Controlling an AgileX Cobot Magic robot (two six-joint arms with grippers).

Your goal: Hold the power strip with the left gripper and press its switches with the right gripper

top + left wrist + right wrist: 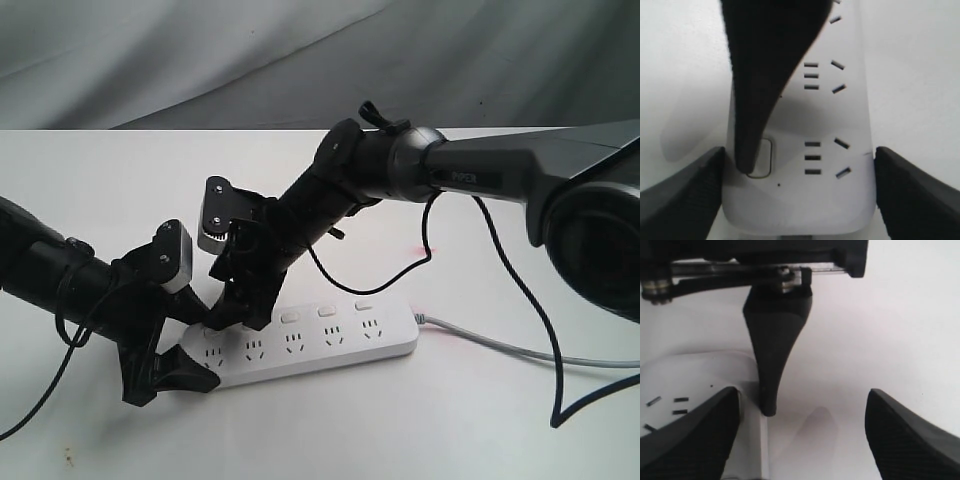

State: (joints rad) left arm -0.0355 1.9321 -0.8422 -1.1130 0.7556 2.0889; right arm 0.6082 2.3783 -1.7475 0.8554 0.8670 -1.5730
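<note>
Item 1, right tool [802, 392]: jaws spread wide, holding nothing, 1 finger [747, 125] planted on the end switch [765, 157].
Item 2, left tool [799, 162]: clamped across the end of the power strip [320, 350], which lies flat on the surface [470, 420].
Risk I note: the tip sits off-centre on the switch. A push could slide it off or twist the strip in my clamp.
</note>
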